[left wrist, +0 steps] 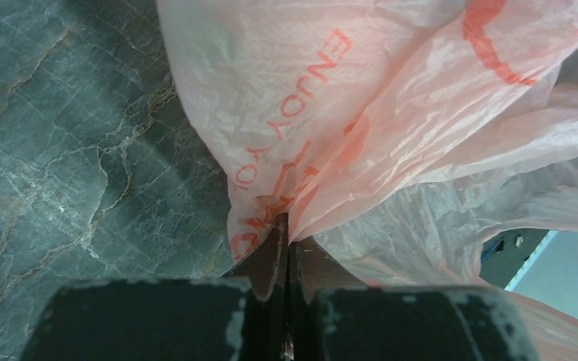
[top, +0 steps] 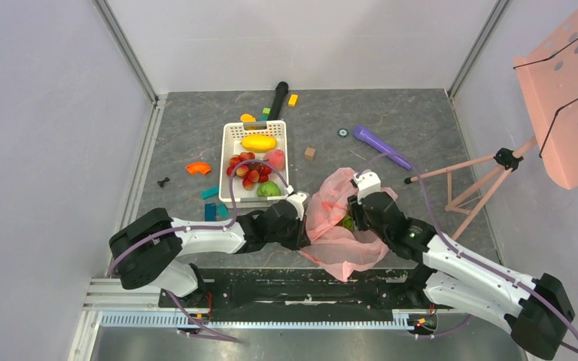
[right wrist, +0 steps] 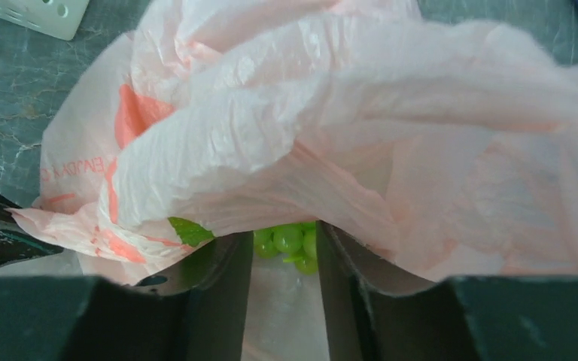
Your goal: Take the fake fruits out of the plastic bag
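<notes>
Left gripper (left wrist: 287, 226) is clamped tight on a fold of the plastic bag (left wrist: 391, 98). Its jaws are closed with only thin pink film between them, at the bag's left edge just above the grey marbled counter (left wrist: 68, 150). Red lettering runs across the film beside the pinch.

Right gripper (right wrist: 282, 241) reaches into the bag's mouth from the other side, with its jaws part-way apart at a moderate gap. A cluster of green grapes (right wrist: 290, 239) lies inside the bag right at the fingertips, in the gap between them, and a green leaf (right wrist: 188, 229) sits just to the left. Whether the pads touch the grapes is not clear. Crumpled film arches over the cluster and hides its far part.

From above, the bag lies rumpled on the counter between the 2 grippers, and a spot of green shows beside the right one.

Farther back and to the left, near the bag but apart from it, stands the white basket (top: 226, 150). It holds 4 fake fruits:
- the green apple (top: 269, 189) at the near end
- the red berries (top: 247, 169) in the middle
- the pink-red fruit (top: 275, 158) beside the berries
- the yellow fruit (top: 259, 142) at the far end

Small coloured blocks (top: 211, 192) lie scattered to the left of the basket and beyond it. A purple cylinder (top: 380, 147) lies beyond the bag to the right. A black cylinder (top: 278, 96) lies near the far edge, past the basket.
</notes>
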Controlling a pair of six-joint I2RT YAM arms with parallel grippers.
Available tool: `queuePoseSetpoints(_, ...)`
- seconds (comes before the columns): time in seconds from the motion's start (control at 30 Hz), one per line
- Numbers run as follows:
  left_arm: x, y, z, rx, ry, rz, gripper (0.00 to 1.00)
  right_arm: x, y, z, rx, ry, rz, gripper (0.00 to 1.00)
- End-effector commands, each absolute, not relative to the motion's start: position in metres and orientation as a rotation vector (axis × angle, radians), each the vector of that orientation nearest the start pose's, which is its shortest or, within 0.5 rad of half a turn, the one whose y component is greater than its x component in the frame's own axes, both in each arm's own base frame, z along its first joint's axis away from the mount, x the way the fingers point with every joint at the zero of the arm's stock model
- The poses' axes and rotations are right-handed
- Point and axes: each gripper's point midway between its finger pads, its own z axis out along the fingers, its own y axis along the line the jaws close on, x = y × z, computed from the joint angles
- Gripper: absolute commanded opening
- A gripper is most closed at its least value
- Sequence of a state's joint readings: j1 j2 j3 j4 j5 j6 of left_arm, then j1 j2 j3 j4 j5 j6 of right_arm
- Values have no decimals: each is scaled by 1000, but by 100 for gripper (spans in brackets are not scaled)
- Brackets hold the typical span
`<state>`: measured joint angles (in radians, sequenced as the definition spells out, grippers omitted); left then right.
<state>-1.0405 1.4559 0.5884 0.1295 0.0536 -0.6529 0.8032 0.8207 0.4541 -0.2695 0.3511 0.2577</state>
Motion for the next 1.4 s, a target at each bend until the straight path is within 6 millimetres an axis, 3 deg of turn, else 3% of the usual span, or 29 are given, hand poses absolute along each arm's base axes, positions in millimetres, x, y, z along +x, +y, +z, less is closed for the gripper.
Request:
queuePoseSetpoints(0.0,157,-325,36,565,2382,-828,2,227,169,114,-626,2096,178,35)
queuePoseSetpoints(0.17,169,-326,48,520,2323,-811,2,221,175,93,-700,2098,218,36)
queuePoseSetpoints(0.4,179,-335,80,535,2216,-846,2,245,171,101,-747,2028,63,57)
queuePoseSetpoints(0.53,180,-336,79,542,2220,-839,2,256,171,94,-794,2056,-28,70)
queuePoseSetpoints(0.83,177,-333,74,531,2233,-844,2,268,163,62,-861,2114,-187,77)
queuePoseSetpoints(0.9,177,-333,73,529,2236,-843,2,271,162,57,-856,2120,-212,75)
queuePoseSetpoints(0.97,177,-333,73,529,2236,-839,2,273,162,55,-839,2126,-227,65)
queuePoseSetpoints(1.2,176,-331,72,529,2245,-832,2,275,170,71,-758,2112,-154,11)
queuePoseSetpoints(1.37,176,-331,70,524,2253,-832,2,266,182,104,-712,2039,20,0)
